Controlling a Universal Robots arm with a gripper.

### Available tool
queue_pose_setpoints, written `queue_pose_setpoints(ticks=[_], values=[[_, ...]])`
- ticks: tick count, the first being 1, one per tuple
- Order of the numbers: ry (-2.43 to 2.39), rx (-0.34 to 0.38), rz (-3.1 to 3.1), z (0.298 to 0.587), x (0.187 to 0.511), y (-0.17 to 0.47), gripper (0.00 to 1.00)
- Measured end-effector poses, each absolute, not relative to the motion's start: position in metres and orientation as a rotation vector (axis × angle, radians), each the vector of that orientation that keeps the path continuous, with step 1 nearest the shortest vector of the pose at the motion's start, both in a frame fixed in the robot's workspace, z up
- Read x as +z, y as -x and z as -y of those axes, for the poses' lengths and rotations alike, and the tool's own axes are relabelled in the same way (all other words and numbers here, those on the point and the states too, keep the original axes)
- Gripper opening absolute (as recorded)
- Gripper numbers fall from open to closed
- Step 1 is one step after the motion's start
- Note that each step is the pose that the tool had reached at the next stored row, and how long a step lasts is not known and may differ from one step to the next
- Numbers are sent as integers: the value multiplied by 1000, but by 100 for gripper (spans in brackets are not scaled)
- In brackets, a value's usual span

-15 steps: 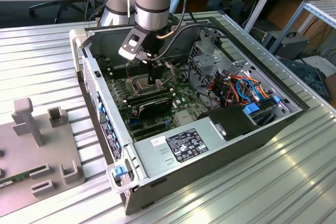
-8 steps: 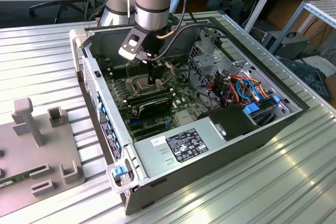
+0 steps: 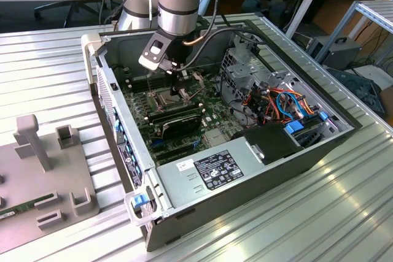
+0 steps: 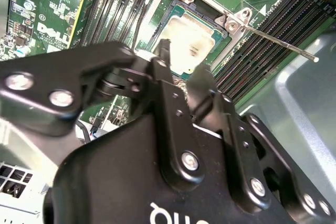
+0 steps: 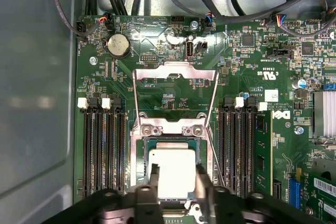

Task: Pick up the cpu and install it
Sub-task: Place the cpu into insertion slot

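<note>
First wrist view: pincer (image 5: 177,171) hides part of the cpu (image 5: 173,162).

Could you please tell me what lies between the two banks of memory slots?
In the first wrist view, the socket lies between them, its plate swung open, with the cpu lying in it beneath the gripper.

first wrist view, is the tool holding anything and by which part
Cannot be told. The tool sits at the cpu, which lies flat in the open socket frame; whether it grips the chip's edges is unclear.
</note>
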State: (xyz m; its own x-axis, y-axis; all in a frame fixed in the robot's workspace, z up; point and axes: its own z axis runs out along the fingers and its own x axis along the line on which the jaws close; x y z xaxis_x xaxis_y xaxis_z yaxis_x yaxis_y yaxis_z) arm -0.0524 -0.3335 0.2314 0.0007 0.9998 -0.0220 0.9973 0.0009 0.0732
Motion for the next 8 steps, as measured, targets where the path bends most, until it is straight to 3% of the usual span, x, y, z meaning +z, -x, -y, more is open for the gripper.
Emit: queue_pose_setpoints(ticks=[1, 4, 5, 6, 8], values=[[-2173, 56, -2174, 334, 231, 52, 35], [-2173, 56, -2174, 334, 231, 52, 17], [-2173, 56, -2174, 334, 231, 52, 17], [-2173, 56, -2174, 334, 232, 52, 11], [-2173, 56, -2174, 334, 232, 52, 11]])
